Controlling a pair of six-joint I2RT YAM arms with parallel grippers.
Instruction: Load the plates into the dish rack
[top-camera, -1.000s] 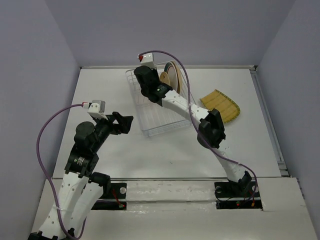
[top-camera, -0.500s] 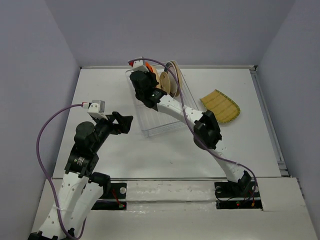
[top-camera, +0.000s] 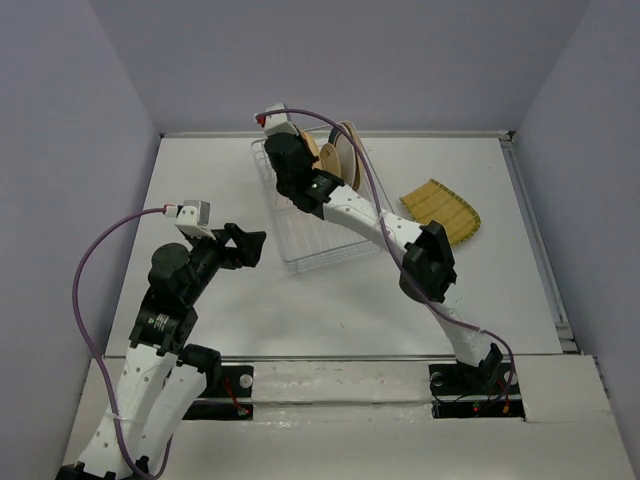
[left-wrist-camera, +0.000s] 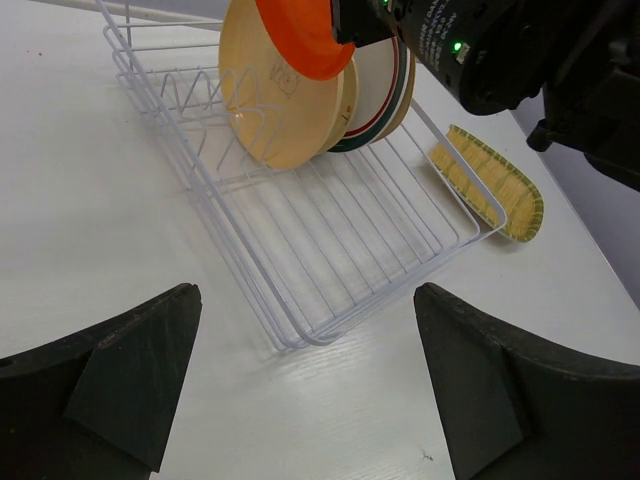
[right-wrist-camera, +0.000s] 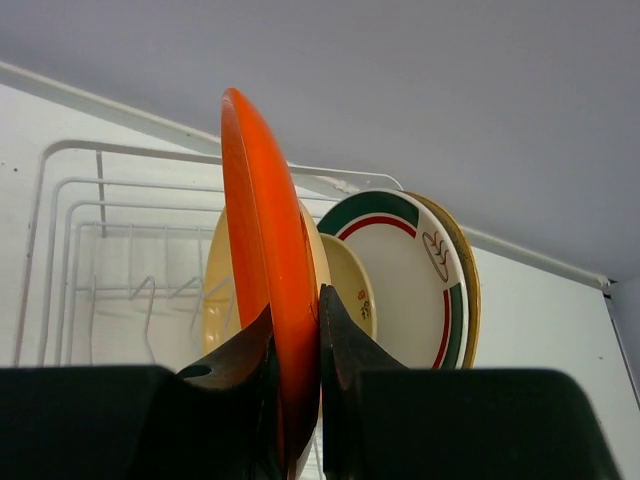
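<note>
Raised a little above the far end of the dish rack (top-camera: 300, 240) over the past second, the right hand (right-wrist-camera: 297, 335) holds the orange-red plate (right-wrist-camera: 265, 260) on edge. Its two fingers are pinched nearly shut on the plate's near side rim. The left arm has not budged in that time.

Seen from the left wrist, the orange-red plate hangs upright above the rack's far end, directly in front of the plates already loaded. Whether its bottom edge touches the wires is hidden by the hand, so it may be just clear of them.

Behind it in the rack stands a plain tan plate (left-wrist-camera: 270, 100), leaning among the upright prongs. Next behind that is a small tan plate, then a white plate with a teal rim (right-wrist-camera: 410, 270), and the yellowish edge of one more plate (right-wrist-camera: 468, 280) shows at the very back.

A squarish yellow-green striped plate (top-camera: 442, 212) lies flat on the white table (top-camera: 200, 180) to the right of the rack, apart from it and not yet loaded.

At the rack's near left corner waits the left hand (left-wrist-camera: 305, 380), its fingers spread wide with nothing between them, hovering well above the table. The front rows of the rack, nearest that hand, hold no plates.
</note>
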